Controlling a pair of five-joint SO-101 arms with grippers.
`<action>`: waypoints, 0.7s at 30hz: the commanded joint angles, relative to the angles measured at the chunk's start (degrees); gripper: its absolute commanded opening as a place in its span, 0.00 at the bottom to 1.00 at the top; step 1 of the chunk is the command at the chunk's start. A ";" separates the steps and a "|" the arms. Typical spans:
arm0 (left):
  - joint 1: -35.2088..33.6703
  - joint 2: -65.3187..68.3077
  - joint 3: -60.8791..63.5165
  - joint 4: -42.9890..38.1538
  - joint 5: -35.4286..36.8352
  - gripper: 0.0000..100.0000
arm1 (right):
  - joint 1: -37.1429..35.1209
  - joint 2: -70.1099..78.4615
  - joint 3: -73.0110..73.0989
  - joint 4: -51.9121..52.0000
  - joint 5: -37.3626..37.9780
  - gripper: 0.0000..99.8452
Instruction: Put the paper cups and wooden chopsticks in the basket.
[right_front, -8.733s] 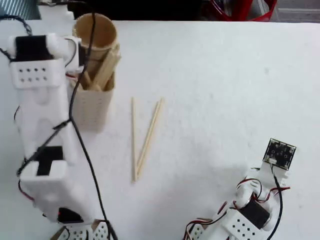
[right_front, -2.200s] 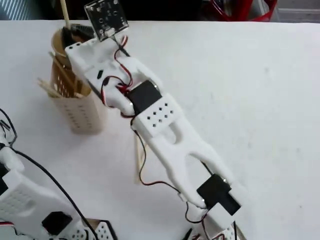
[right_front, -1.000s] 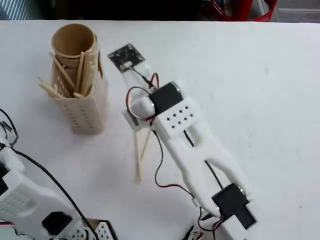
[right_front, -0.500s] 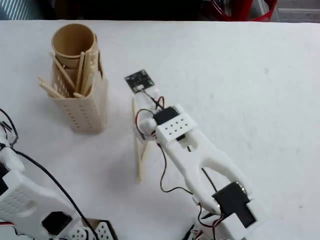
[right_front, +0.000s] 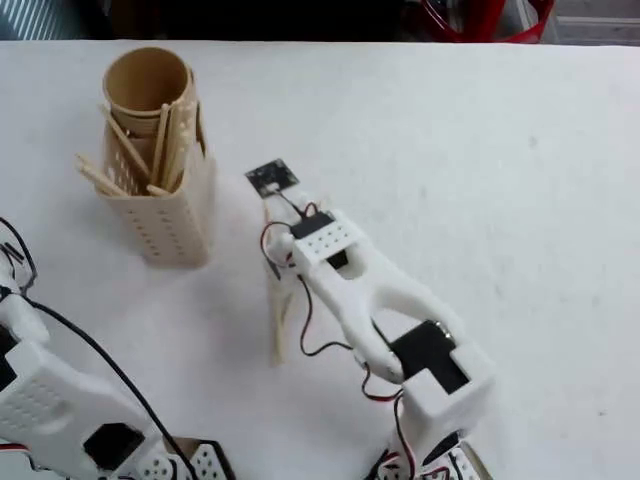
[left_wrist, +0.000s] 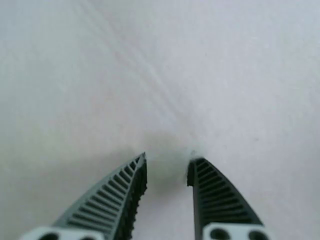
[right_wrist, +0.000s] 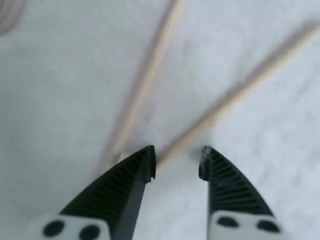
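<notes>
High view: basket (right_front: 165, 225) stands upper left on the white table (right_front: 480, 150), a paper cup (right_front: 148, 85) upright in it and several chopsticks (right_front: 163, 148) leaning beside the cup, some ends poking out past the basket's left rim. Two loose chopsticks (right_front: 278, 325) lie on the table just right of the basket, left of centre, meeting in a narrow V at their lower ends. Right arm (right_front: 380, 300) stretches from bottom centre up and left, wrist bent down over the V. Right wrist view: right gripper (right_wrist: 177, 162) low over the table, jaws a narrow gap apart, holding nothing; one chopstick (right_wrist: 240, 87) ends in that gap, the other (right_wrist: 145, 85) runs just outside one fingertip. Left arm (right_front: 50, 400) folded at the lower left corner. Left gripper (left_wrist: 166, 170) parted a little, holding nothing, pointed at bare table.
</notes>
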 joint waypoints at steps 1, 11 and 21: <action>0.48 -0.31 -0.09 0.18 0.18 0.15 | 0.04 1.98 -2.29 1.01 -0.44 0.11; 0.40 -0.31 -0.09 0.00 0.18 0.15 | 3.65 -10.68 -1.32 6.46 -4.04 0.02; 0.75 -6.20 -3.08 2.29 -9.67 0.15 | 3.65 -46.11 4.57 6.73 1.67 0.02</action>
